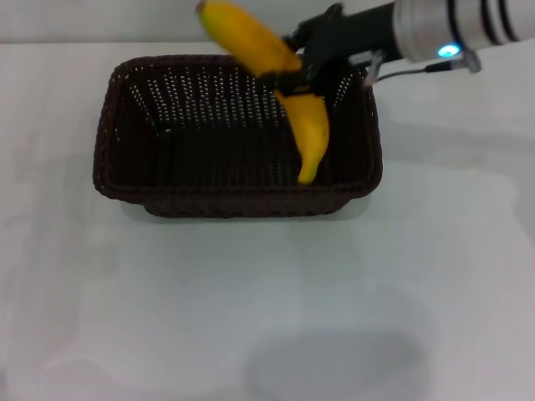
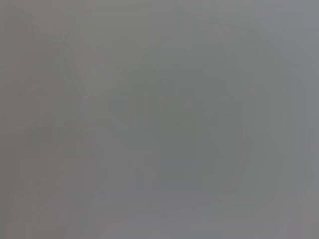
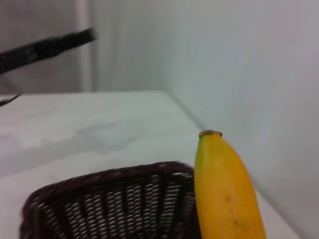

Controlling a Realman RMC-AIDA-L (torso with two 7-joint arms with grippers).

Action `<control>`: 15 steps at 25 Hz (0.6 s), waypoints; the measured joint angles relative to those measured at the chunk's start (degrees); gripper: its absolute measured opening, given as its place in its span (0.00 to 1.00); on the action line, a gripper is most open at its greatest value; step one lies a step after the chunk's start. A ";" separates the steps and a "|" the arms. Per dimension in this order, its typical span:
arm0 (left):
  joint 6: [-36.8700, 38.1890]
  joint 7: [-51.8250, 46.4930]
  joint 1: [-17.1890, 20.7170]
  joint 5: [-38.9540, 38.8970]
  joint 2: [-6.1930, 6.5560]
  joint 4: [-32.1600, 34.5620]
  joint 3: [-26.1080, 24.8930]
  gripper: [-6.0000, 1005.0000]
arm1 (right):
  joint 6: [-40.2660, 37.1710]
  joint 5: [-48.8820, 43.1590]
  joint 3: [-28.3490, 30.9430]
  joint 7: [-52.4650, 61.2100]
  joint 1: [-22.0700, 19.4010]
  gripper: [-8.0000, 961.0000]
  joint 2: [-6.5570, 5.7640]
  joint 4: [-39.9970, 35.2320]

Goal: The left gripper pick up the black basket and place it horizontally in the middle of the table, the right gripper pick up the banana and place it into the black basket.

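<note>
Yellow and big in the right wrist view, one banana fills the near corner, with its small brown tip pointing up and a few tiny brown specks on its skin. Just behind it is a corner of the one black basket, with light showing through the little holes in its woven side. A thin dark bar crosses the far corner of that view; what it is cannot be told.

From the head view, the basket sits on the white surface, in the far half of it, with its long side going left to right. It is dark brown-black, with a braided rim all round. Nothing lies on its floor.

The right gripper reaches in from the right on a silver-white arm with black bands and one blue light. Its black fingers are closed around the middle of the banana. The banana hangs in the air over the right part of the basket. It is tilted, with one end up high past the back rim and the other end pointing down toward the inside of the basket. It does not seem to touch the basket.

The left gripper cannot be made out for certain in any view, so its fingers cannot be told. The left wrist view is only plain grey.

One soft round shadow lies on the surface in front of the basket.
</note>
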 joint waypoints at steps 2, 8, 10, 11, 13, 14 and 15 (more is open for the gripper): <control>0.10 -0.01 -0.06 -0.40 0.00 0.00 0.00 0.84 | -0.40 0.05 -1.65 -0.84 0.88 0.57 0.01 1.27; 0.43 -0.02 -0.09 -1.17 -0.03 -0.10 0.00 0.84 | -4.68 1.11 -5.01 -1.69 -0.16 0.58 0.27 1.19; 0.81 -0.02 -0.11 -1.62 -0.03 -0.27 0.00 0.84 | -5.98 2.09 -5.07 -1.63 -0.99 0.58 0.23 1.05; 1.16 -0.02 -0.17 -1.76 -0.02 -0.37 0.01 0.84 | -6.33 2.62 -4.87 -1.53 -1.37 0.58 0.12 1.01; 1.51 -0.02 -0.22 -1.75 -0.04 -0.40 0.16 0.84 | -6.40 4.00 -4.03 -1.50 -2.09 0.63 -0.19 0.80; 1.59 -0.02 -0.24 -1.73 -0.06 -0.41 0.23 0.84 | -6.16 4.82 -3.33 -1.64 -2.69 0.68 -0.25 0.44; 1.73 -0.02 -0.27 -1.64 -0.08 -0.43 0.32 0.84 | -5.87 5.60 -2.54 -1.80 -3.46 0.72 -0.28 -0.08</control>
